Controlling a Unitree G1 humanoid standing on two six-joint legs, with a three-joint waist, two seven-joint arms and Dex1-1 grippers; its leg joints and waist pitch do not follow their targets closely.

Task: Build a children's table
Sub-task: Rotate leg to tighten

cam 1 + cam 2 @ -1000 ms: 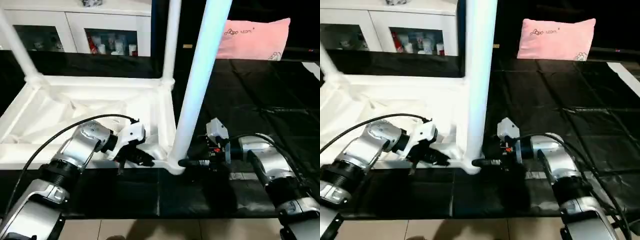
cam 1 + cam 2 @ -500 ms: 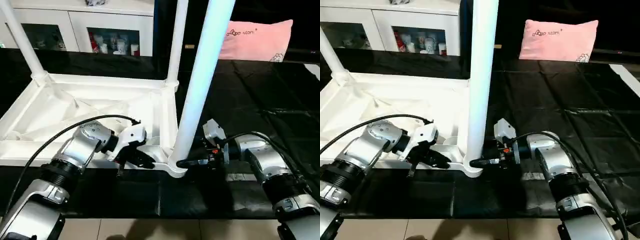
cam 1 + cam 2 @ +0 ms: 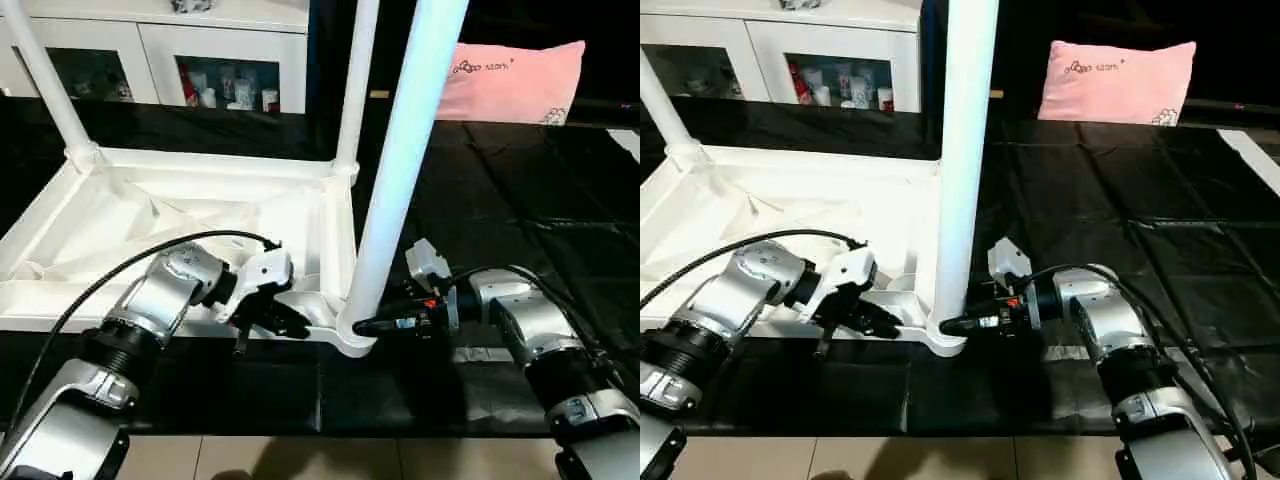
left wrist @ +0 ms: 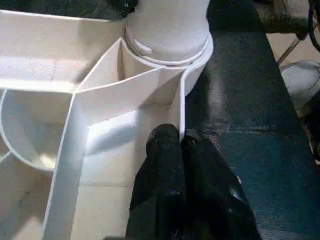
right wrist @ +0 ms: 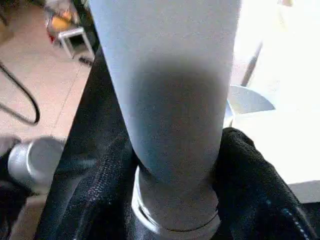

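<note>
The children's table lies upside down ahead of my tools. Left wrist view: my left tool pinches its rim, steadying it. Right wrist view: my right tool clasps the leg at its socket, probably to seat it.

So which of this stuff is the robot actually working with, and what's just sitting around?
Part of the job:
- upside-down white table top
- near leg in its corner socket
- two far legs

Just lying about:
- pink pillow
- white cabinet with glass doors
- black worktable covering
</note>
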